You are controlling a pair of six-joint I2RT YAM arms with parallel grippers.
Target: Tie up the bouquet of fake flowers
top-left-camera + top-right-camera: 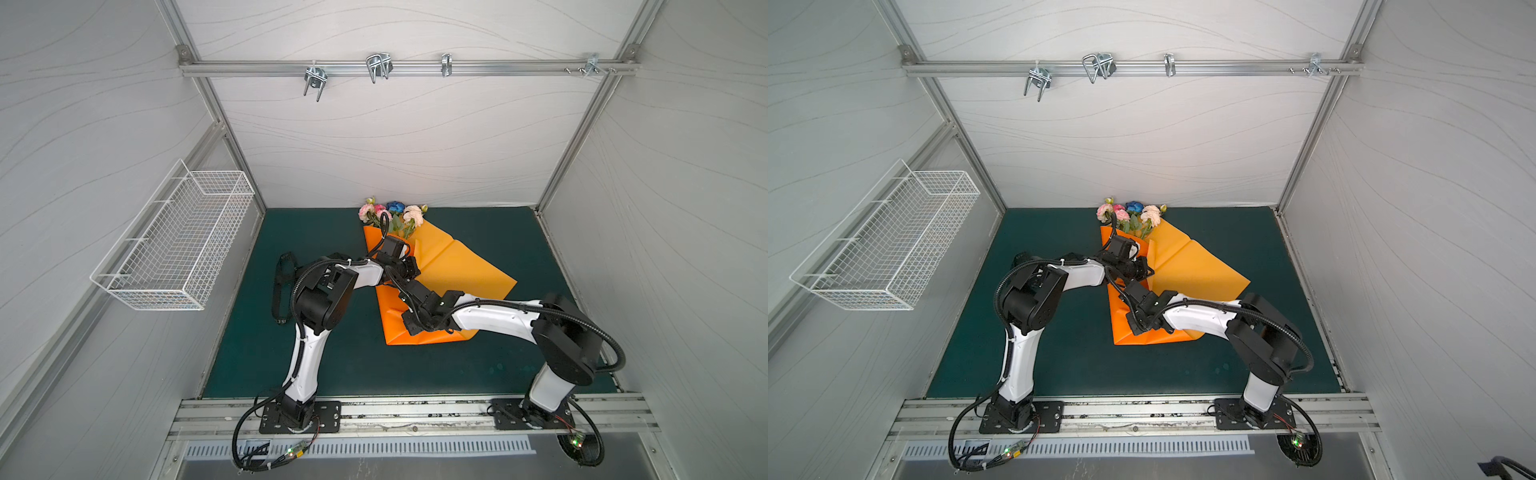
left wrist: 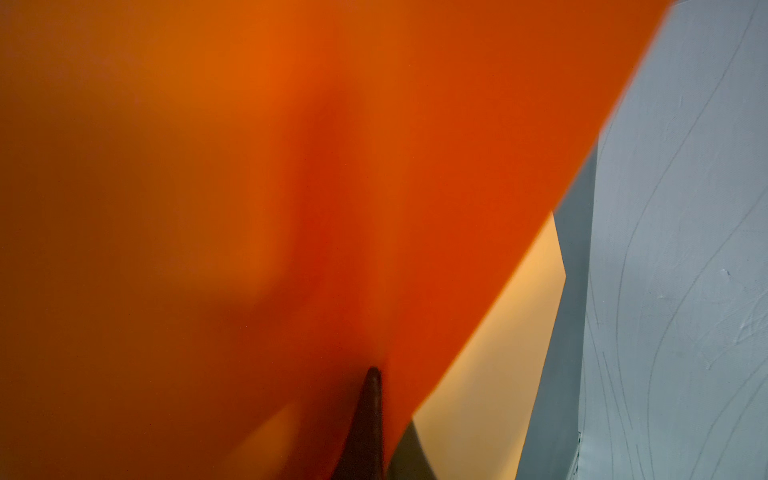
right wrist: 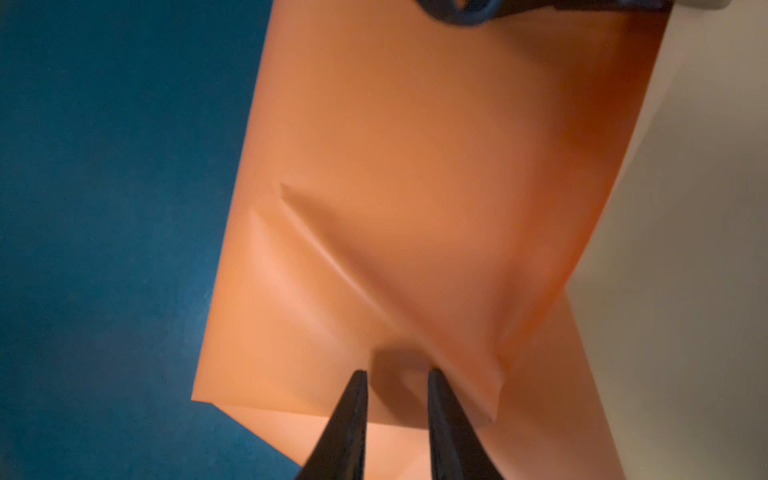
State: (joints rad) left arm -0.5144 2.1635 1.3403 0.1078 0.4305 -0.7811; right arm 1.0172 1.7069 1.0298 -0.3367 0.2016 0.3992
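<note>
The bouquet of fake flowers (image 1: 392, 212) (image 1: 1130, 212) lies at the back of the green mat, with pink, peach and blue blossoms sticking out of an orange paper sheet (image 1: 453, 266) (image 1: 1192, 266). A folded flap of that sheet hides the stems. My left gripper (image 1: 410, 266) (image 2: 376, 370) is shut on the flap, which fills the left wrist view; a single dark finger (image 2: 370, 419) shows. Just in front of it, over the sheet (image 3: 415, 166), my right gripper (image 1: 404, 289) (image 3: 397, 372) stands open, fingers slightly apart with nothing between them.
A black printed ribbon (image 1: 282, 286) lies on the mat (image 1: 353, 365) to the left, partly behind the left arm. A white wire basket (image 1: 178, 245) hangs on the left wall. Metal hooks (image 1: 378, 66) hang from the rail at the back.
</note>
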